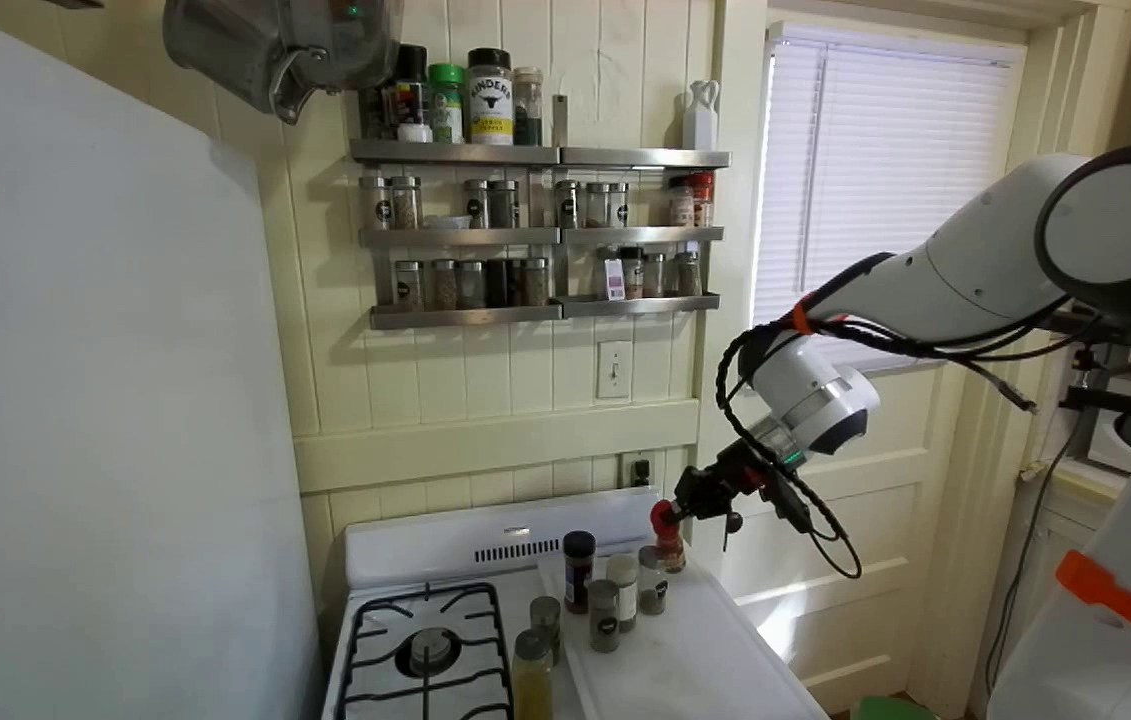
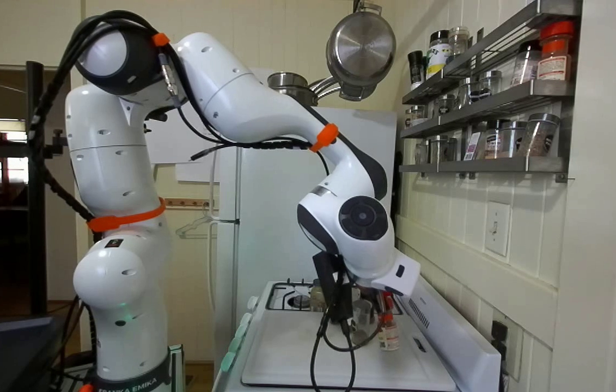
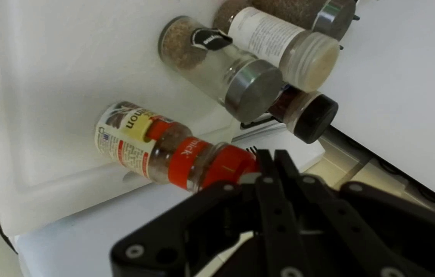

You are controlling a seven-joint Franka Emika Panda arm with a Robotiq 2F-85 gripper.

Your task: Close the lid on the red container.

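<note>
The red container is a cinnamon jar with a red cap, upright on the white stove top near its back edge, in both exterior views [image 1: 670,553] [image 2: 389,333] and the wrist view [image 3: 136,140]. Its red lid [image 1: 663,514] stands raised above the cap in both exterior views [image 2: 388,301]. My gripper [image 1: 677,512] is right at the raised lid. In the wrist view, its fingers [image 3: 273,156] are almost together, with only a thin gap. The left finger covers part of the red lid [image 3: 236,163]; whether it touches is unclear.
Several spice bottles stand close by, including a clear jar with a metal cap [image 3: 221,71] and a dark-capped bottle [image 1: 578,575]. The stove's back panel [image 1: 515,535] rises behind the jar. A burner grate [image 1: 428,650] lies beyond. Cables [image 2: 313,354] hang below the wrist.
</note>
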